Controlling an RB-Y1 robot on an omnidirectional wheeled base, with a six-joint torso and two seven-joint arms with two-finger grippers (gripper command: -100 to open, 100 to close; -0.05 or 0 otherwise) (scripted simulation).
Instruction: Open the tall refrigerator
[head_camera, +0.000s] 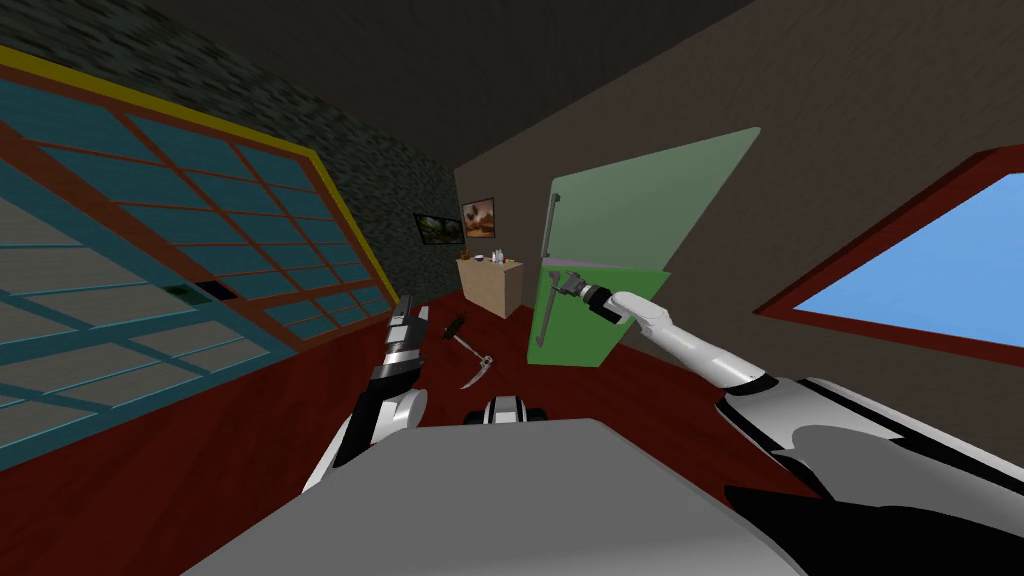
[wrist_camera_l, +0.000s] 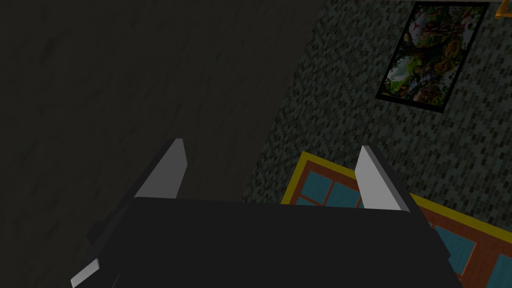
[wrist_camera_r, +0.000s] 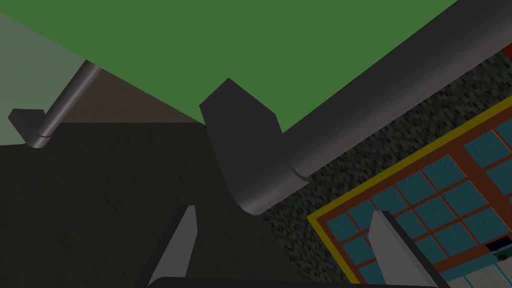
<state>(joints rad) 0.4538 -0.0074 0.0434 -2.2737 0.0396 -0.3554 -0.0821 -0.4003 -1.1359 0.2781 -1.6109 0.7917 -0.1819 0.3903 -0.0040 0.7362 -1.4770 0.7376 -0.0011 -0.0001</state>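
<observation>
Green refrigerator (head_camera: 640, 210) at 1 o'clock. Right claw (head_camera: 566, 284), fingers (wrist_camera_r: 184, 235) spread and empty, is at the 12 o'clock end of the lower door handle (head_camera: 545, 318); bar runs 12-to-6, just beyond the fingertips. Left claw (head_camera: 408, 318), also spread, hangs well apart at 9 o'clock.

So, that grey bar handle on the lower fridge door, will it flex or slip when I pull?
Probably stiff: the handle is a thick bar on a solid bracket. It looks smooth and round, so the thin fingers of the right gripper may slide along it. The door is broad, so it likely swings heavily.
</observation>
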